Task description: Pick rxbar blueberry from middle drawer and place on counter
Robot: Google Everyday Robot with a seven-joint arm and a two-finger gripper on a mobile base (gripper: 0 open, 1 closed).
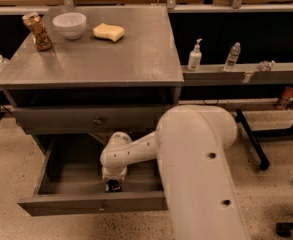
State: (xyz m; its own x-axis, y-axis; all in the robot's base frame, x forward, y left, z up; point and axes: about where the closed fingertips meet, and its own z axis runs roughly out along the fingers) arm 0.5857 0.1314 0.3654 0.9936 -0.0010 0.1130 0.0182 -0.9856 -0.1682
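The middle drawer [93, 204] is pulled open at the bottom of the cabinet. My white arm reaches down into it, and the gripper [113, 185] is low inside, near the drawer's front wall. A small dark thing with a white mark sits right at the gripper's tip; it may be the rxbar blueberry [113, 186], but I cannot tell. The counter [116, 59] is the broad grey top above.
On the counter's far edge stand a can [37, 30], a white bowl [69, 24] and a yellow sponge [109, 32]. A closed drawer front with a dark knob [97, 120] is above the open drawer. Bottles [195, 56] stand on the right ledge. A black stand leg [251, 139] is on the floor.
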